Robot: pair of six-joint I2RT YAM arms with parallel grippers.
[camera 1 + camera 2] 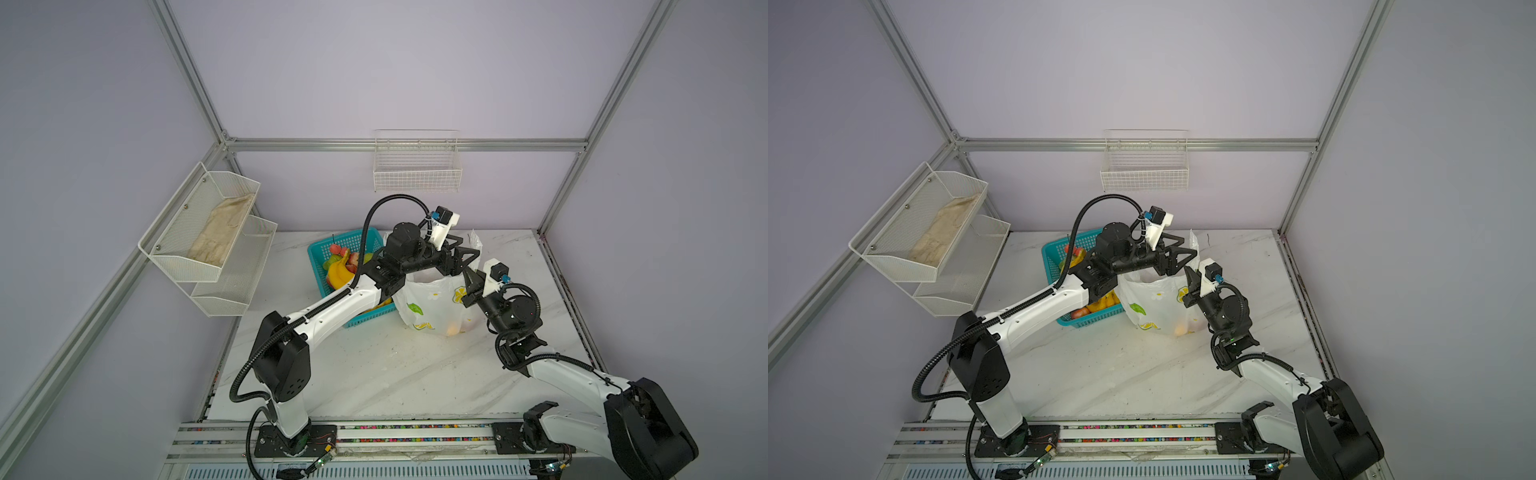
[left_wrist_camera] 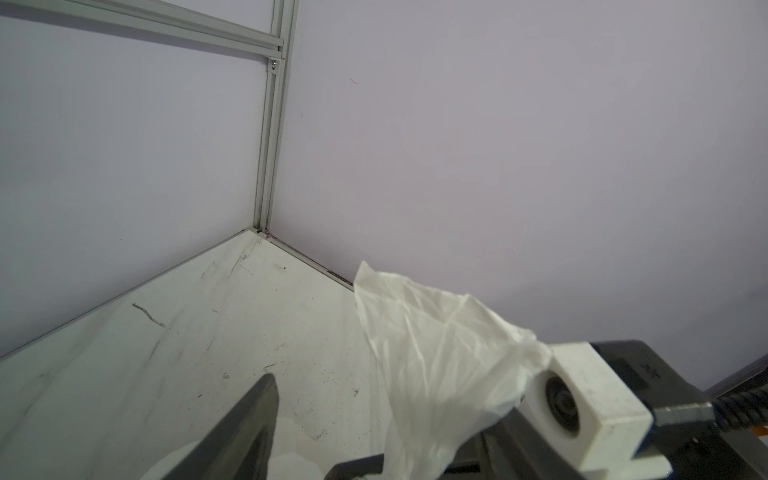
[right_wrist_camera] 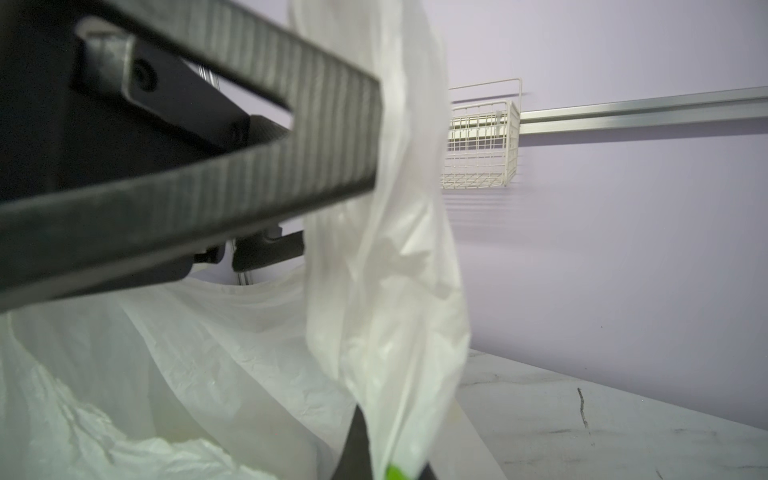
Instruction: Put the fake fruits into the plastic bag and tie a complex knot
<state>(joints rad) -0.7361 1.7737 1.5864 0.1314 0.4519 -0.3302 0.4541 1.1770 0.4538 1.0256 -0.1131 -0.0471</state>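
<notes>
Bag: the plastic bag (image 1: 432, 303) stands on the surface (image 1: 374, 374); I can see at least one orange fruit (image 1: 452, 330) through its wall
Basket: the blue basket (image 1: 357, 241) sits just beside the bag, on the side nearer my left arm; more fruits (image 1: 340, 266) lie in it
Right hand: my right hand (image 1: 468, 275) is clenched on a handle strip (image 3: 386, 291) at the bag's top edge, on the side nearer my right arm
Left hand: my left hand (image 1: 470, 246) hangs above the bag's mouth, released, grasping nothing
Strip axis: roughly upright; it rises from the right hand's pinch to just beside the left hand's fingers (image 3: 340, 124); whether it touches them I cannot tell
Next move, my guess: the left hand is the free one and the nearer; it would close across the strip above the pinch
Risk: the thin film may slide aside as the fingers shut
</notes>
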